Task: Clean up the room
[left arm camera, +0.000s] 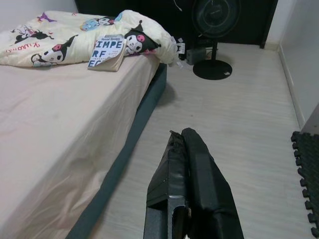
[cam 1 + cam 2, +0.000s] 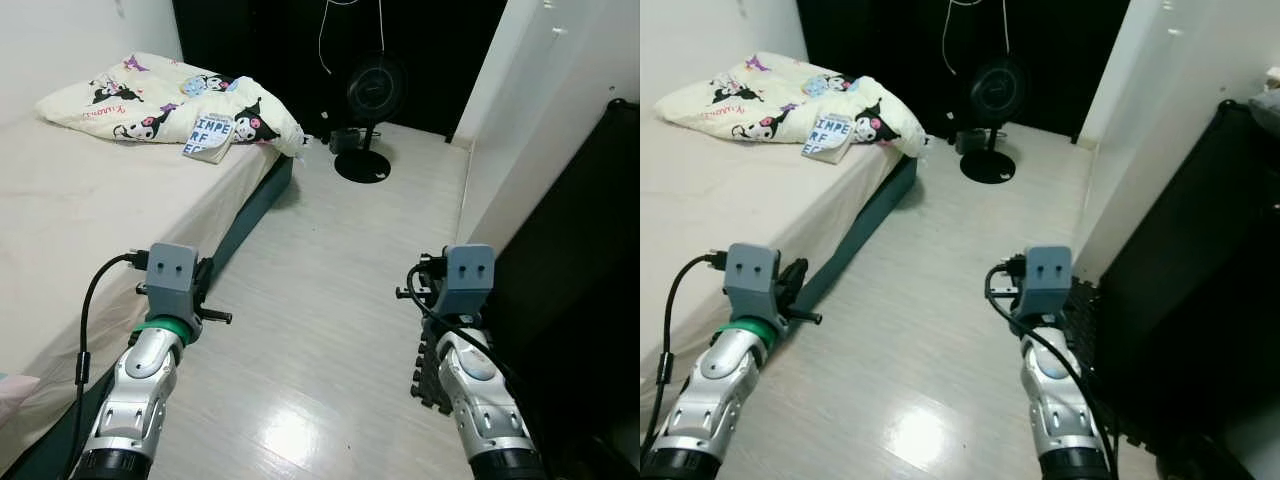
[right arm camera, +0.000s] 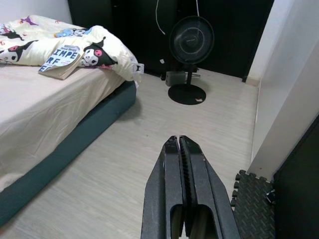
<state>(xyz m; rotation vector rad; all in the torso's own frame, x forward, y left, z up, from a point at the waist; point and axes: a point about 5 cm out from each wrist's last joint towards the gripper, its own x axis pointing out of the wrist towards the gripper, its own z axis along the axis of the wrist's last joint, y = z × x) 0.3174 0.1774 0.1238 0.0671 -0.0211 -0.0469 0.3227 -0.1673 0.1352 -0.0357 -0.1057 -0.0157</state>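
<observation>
1. Left wrist view: your left tool (image 1: pixel 182 137) is clenched on nothing, over the pale wood floor (image 1: pixel 249 129).
2. Your right tool (image 3: pixel 178 142) is likewise clenched, empty.
3. On the beige bed (image 2: pixel 90 210), well ahead, a white-and-blue paperback book (image 2: pixel 208 137) leans against the cream cartoon-print quilt (image 2: pixel 130 100).
4. Judged light, bendy (covers may splay): pinch it near the spine.

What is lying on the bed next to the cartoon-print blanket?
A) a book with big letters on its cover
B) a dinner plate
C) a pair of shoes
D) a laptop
A: a book with large blue letters on a white cover lies on the bed, leaning against the crumpled cartoon-print blanket.
</observation>
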